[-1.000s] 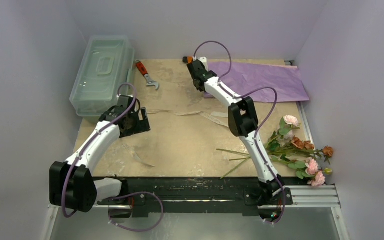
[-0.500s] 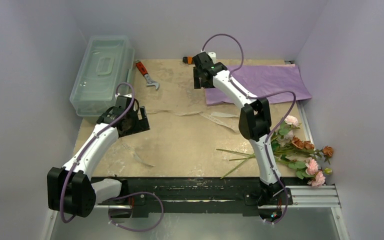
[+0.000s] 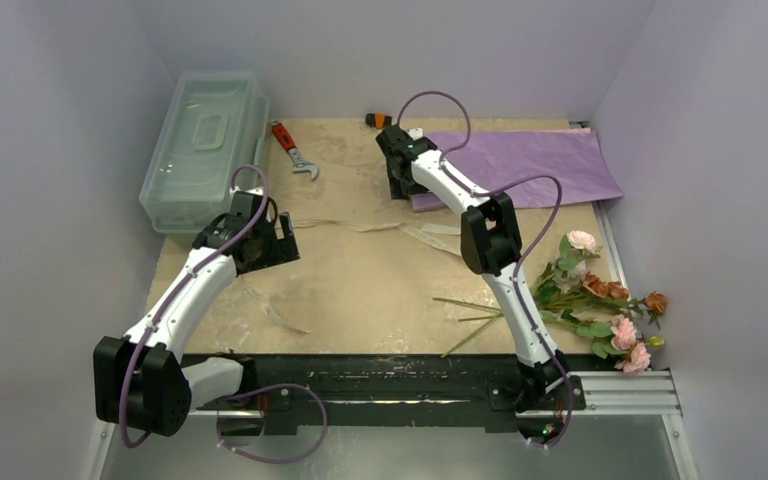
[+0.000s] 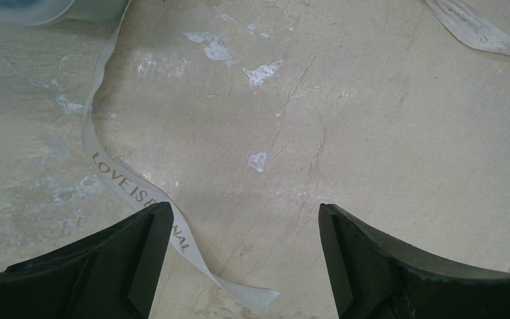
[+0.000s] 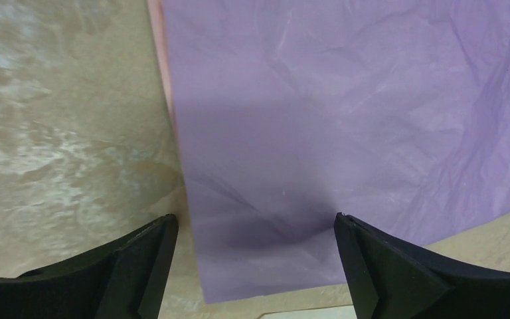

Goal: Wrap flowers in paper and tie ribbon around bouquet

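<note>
- Two hands are in view, each with its jaws spread wide.
- Of these, the right hand (image 5: 254, 218) hangs over the near-left corner of the paper (image 3: 530, 165), fingers pointing down at it (whether the tips touch the sheet I cannot tell).
- Flat on the worktop (image 3: 360, 290), the paper shows its lilac face, creased all over. A thin pink edge shows along its left side in the right wrist view.
- Well to the left of the paper, and nearer the arm bases, the left hand (image 4: 244, 207) hovers low over the worktop, opened wide.
- Also left of the paper, the ribbon (image 4: 116, 178) curls across the worktop, cream with printed letters (the part reading "LOVE IS" is legible). In the left wrist view it runs under one finger, and its cut end lies between the two.
- Seen from above, more of the ribbon trails rightward and passes on the near side of the paper's left corner, apart from it.
- On the near side of the paper, and well apart from it, lie the flowers (image 3: 600, 300), loose and unwrapped. Their pink, white and orange-brown blooms point away to the right, and their stems run left under the right arm.
- Far to the left of the paper stands a clear lidded box (image 3: 205, 145), and a red-handled wrench (image 3: 293, 150) lies between the box and the paper.
</note>
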